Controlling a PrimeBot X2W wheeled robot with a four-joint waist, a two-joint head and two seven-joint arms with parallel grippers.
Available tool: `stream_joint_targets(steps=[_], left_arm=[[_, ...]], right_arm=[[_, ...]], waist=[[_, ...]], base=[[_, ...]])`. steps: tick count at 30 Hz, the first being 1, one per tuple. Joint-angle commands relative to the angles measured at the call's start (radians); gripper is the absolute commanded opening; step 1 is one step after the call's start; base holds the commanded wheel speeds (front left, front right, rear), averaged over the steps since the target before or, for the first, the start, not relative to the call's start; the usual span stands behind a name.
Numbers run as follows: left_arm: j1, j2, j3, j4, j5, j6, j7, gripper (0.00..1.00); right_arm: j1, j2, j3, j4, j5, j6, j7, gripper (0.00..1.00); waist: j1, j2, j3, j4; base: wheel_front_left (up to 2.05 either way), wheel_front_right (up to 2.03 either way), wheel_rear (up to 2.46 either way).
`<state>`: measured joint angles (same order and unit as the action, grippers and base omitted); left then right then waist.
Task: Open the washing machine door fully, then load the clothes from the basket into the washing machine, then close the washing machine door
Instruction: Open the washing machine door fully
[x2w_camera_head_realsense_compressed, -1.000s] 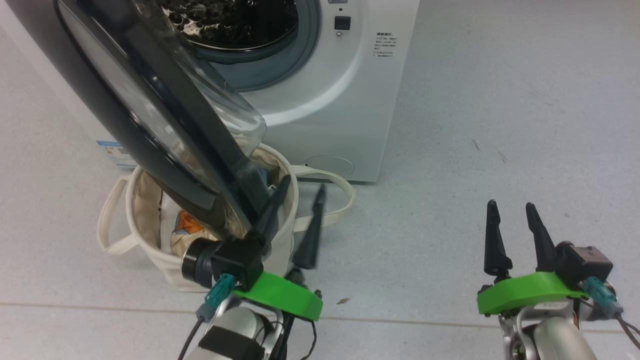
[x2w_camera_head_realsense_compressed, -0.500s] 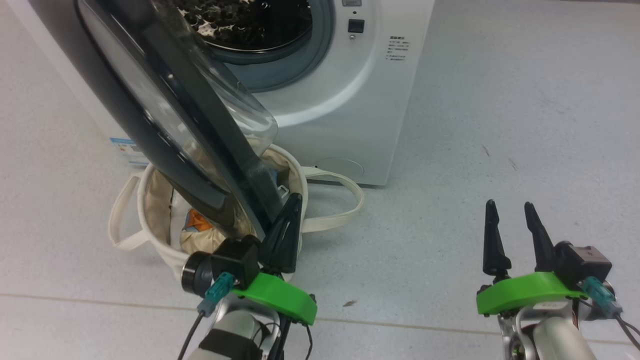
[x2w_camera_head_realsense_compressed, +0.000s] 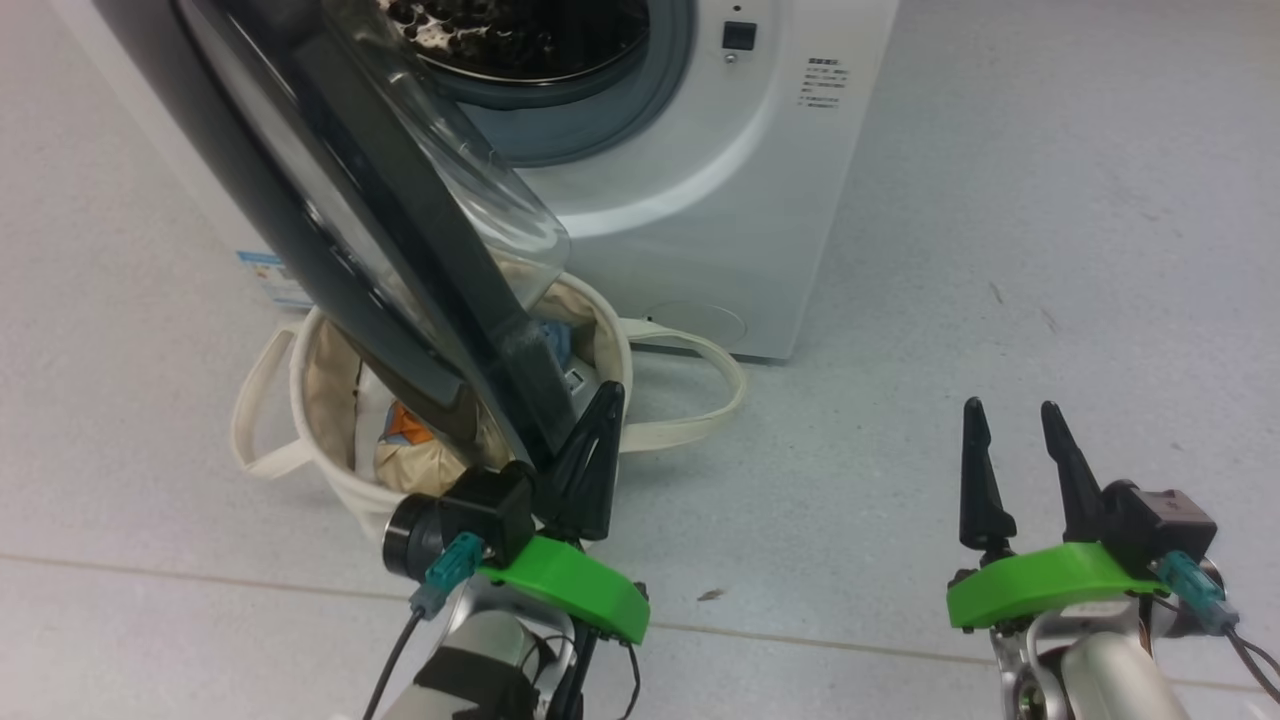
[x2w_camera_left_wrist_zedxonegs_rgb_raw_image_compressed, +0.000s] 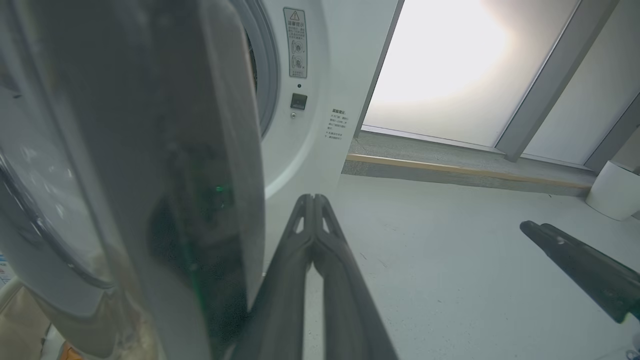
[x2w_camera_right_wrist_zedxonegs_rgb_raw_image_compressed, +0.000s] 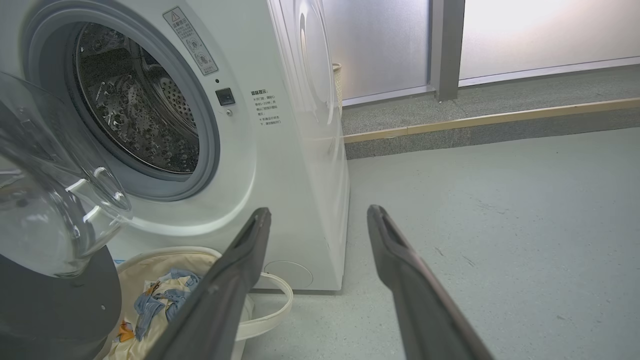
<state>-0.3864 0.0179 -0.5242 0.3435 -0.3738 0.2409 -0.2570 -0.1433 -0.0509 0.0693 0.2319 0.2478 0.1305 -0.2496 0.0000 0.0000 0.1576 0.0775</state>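
Door (x2w_camera_head_realsense_compressed: 340, 220) rigid, hinged, rim likely slick: push at lower edge. Left hand (x2w_camera_head_realsense_compressed: 605, 400) clenched empty alongside; right hand (x2w_camera_head_realsense_compressed: 1008, 410) released.

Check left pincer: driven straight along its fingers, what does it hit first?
Probably the washing machine front panel, right of the drum opening; the shut left pincer aims there in its wrist view. The washing machine door edge sits close beside that line; depth is unclear.
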Motion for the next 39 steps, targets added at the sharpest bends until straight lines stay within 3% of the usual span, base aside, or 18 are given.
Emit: stream_joint_targets(steps=[1, 12, 26, 39], left_arm=[[-0.047, 0.032, 0.091, -0.012, -0.003, 0.028, -0.005, 0.00], [0.036, 0.032, 0.150, -0.071, 0.004, 0.035, -0.005, 0.00], [0.168, 0.032, 0.240, -0.197, 0.045, 0.038, -0.005, 0.00], [0.178, 0.032, 0.384, -0.191, 0.053, 0.030, -0.005, 0.00]], right_arm=[[-0.036, 0.001, 0.019, -0.032, -0.003, 0.000, -0.012, 1.00], [-0.024, 0.001, 0.014, -0.024, -0.011, 0.000, -0.012, 1.00], [0.011, 0.001, 0.025, -0.006, -0.020, 0.000, -0.012, 1.00], [0.008, 0.001, 0.029, 0.000, -0.032, 0.000, -0.012, 1.00]], waist=[[0.0000, 0.0000, 0.002, 0.005], [0.0000, 0.0000, -0.011, 0.112], [0.0000, 0.0000, -0.053, 0.324], [0.0000, 0.0000, -0.031, 0.339]], base=[[0.00, 0.00, 0.00], [0.00, 0.00, 0.00], [0.00, 0.00, 0.00], [0.00, 0.00, 0.00]])
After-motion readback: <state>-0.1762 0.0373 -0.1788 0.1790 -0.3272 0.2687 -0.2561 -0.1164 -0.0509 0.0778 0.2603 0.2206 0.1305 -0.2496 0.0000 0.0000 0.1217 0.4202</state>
